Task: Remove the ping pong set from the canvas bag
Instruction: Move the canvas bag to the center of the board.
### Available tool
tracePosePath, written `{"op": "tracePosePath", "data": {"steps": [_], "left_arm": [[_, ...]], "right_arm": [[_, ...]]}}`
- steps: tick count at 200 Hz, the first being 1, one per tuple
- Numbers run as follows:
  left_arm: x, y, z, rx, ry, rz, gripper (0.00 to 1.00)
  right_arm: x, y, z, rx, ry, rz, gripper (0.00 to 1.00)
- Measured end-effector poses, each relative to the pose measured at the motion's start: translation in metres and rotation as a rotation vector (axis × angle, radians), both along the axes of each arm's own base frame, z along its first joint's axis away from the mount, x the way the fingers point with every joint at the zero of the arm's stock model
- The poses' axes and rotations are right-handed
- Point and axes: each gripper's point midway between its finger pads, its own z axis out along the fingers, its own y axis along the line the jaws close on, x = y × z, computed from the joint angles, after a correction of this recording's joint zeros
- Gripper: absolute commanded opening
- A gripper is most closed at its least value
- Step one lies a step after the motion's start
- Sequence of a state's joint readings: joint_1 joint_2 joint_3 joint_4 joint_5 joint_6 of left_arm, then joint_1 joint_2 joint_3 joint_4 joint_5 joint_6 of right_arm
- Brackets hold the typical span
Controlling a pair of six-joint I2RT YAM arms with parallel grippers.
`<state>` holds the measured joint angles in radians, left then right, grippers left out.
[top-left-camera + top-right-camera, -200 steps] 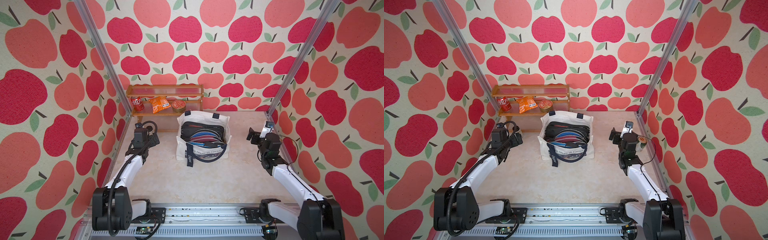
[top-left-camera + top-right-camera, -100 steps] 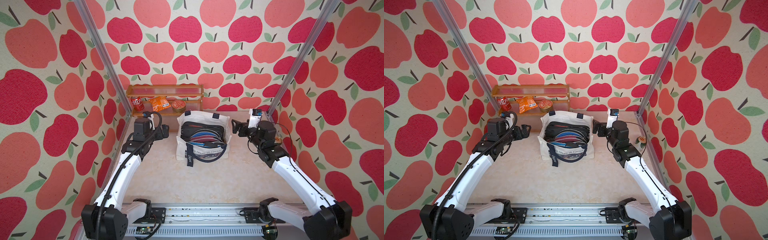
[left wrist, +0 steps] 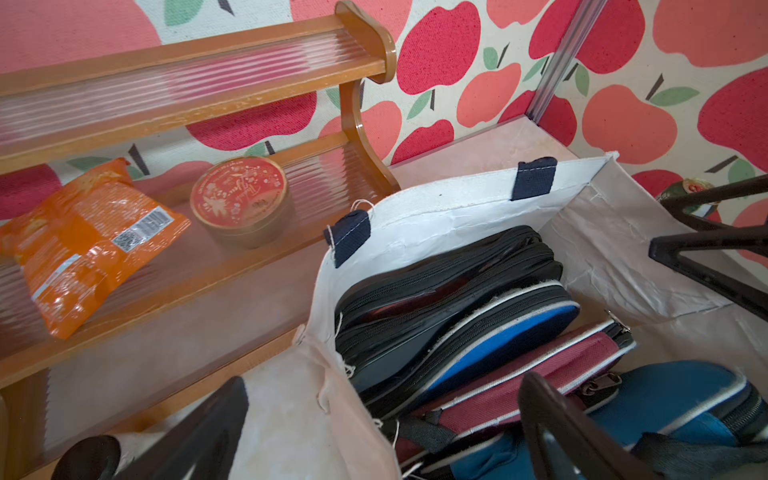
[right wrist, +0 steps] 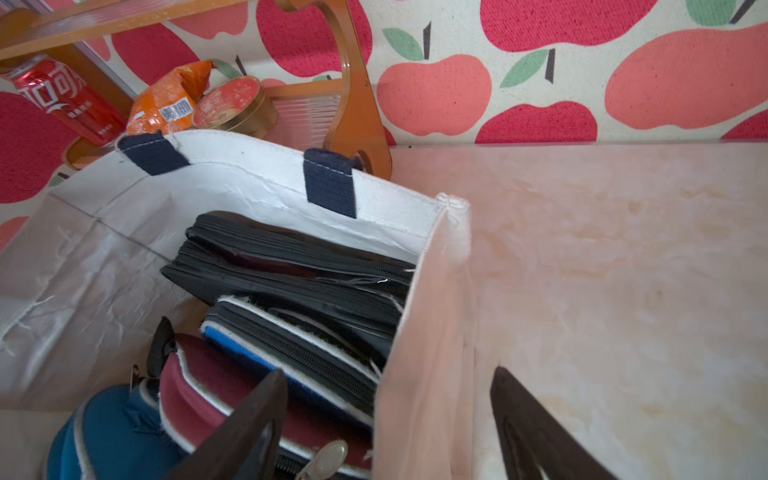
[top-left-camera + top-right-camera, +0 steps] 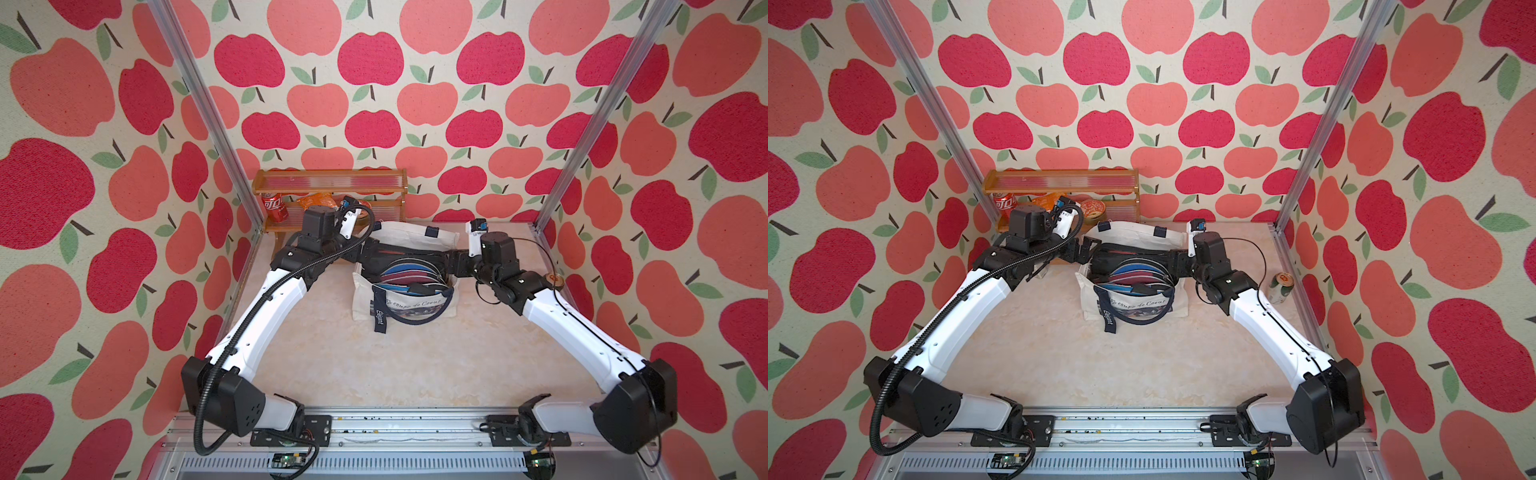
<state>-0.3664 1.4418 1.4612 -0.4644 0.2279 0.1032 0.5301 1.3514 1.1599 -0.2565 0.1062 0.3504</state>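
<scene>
1. The beige marbled tabletop (image 5: 374, 365) is lying bare in front of the white canvas bag with navy handles (image 5: 405, 305), which is standing upright near the middle, its mouth open. One navy handle strap (image 5: 380, 320) is hanging down the bag's near face.

2. The ping pong set (image 3: 457, 316), a row of round zippered cases in teal, maroon, blue-and-black and black, is sitting on edge inside the bag. The teal case is standing nearest and the black one farthest.

3. The left gripper (image 3: 384, 380) is straddling the bag's left side wall. Its jaws are standing wide apart, one finger (image 3: 199, 432) outside the canvas and one over the cases. It is holding nothing.

4. The right gripper (image 4: 388, 374) is straddling the opposite side wall. Its jaws are apart, one finger (image 4: 237, 432) inside above the maroon case and one outside over the tabletop. A gap is showing on both sides of the canvas.

5. A green-and-gold drink can (image 5: 1280, 286) is standing by the right wall, well apart from the bag.

6. A two-tier wooden shelf (image 5: 332, 183) is standing against the far wall, just behind the bag. Its lower tier is carrying a red soda can (image 4: 62, 99), an orange snack packet (image 3: 83, 241) and a round red-lidded tin (image 3: 239, 199).
</scene>
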Motion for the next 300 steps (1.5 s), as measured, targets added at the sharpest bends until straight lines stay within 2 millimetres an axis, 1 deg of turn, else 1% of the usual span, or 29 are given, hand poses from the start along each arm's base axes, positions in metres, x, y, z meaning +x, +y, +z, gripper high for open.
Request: {"op": "tracePosePath", "data": {"steps": [15, 21, 34, 43, 53, 70, 101, 140, 179, 201, 244, 269, 300], "left_arm": [[0.003, -0.007, -0.005, 0.032, 0.008, -0.034, 1.00], [0.004, -0.009, -0.006, 0.044, 0.009, -0.046, 0.99], [0.007, -0.014, -0.006, 0.061, 0.003, -0.071, 0.99], [0.008, -0.016, -0.007, 0.077, -0.001, -0.084, 0.99], [0.008, -0.017, -0.008, 0.091, 0.003, -0.096, 0.99], [0.009, -0.020, -0.009, 0.116, -0.003, -0.123, 0.99], [0.012, -0.026, -0.008, 0.149, -0.020, -0.156, 1.00], [0.015, -0.034, -0.011, 0.194, -0.021, -0.202, 0.99], [0.026, -0.049, -0.011, 0.244, -0.041, -0.256, 0.99], [0.034, -0.056, -0.018, 0.288, -0.044, -0.284, 0.99], [0.051, -0.064, -0.039, 0.354, -0.042, -0.325, 0.99], [0.061, -0.071, -0.043, 0.363, -0.057, -0.357, 0.99], [0.065, -0.080, -0.046, 0.351, -0.080, -0.403, 0.99]], "right_arm": [[0.004, 0.003, -0.002, -0.014, 0.020, 0.005, 0.56], [0.005, 0.004, -0.002, -0.018, 0.025, 0.007, 0.50], [0.004, 0.005, -0.003, -0.028, 0.037, 0.017, 0.38], [0.004, 0.005, -0.003, -0.036, 0.043, 0.022, 0.27], [0.004, 0.006, -0.003, -0.045, 0.050, 0.031, 0.18], [0.003, 0.006, -0.004, -0.058, 0.060, 0.050, 0.00], [0.003, 0.004, -0.004, -0.076, 0.076, 0.085, 0.00], [-0.004, 0.014, -0.005, -0.100, 0.081, 0.191, 0.00], [-0.011, 0.020, -0.007, -0.119, 0.073, 0.282, 0.00], [-0.014, 0.023, -0.008, -0.133, 0.067, 0.321, 0.00], [-0.019, 0.026, -0.008, -0.133, 0.064, 0.368, 0.00], [-0.022, 0.028, -0.009, -0.125, 0.067, 0.386, 0.00], [-0.030, 0.029, -0.010, -0.111, 0.066, 0.409, 0.00]]}}
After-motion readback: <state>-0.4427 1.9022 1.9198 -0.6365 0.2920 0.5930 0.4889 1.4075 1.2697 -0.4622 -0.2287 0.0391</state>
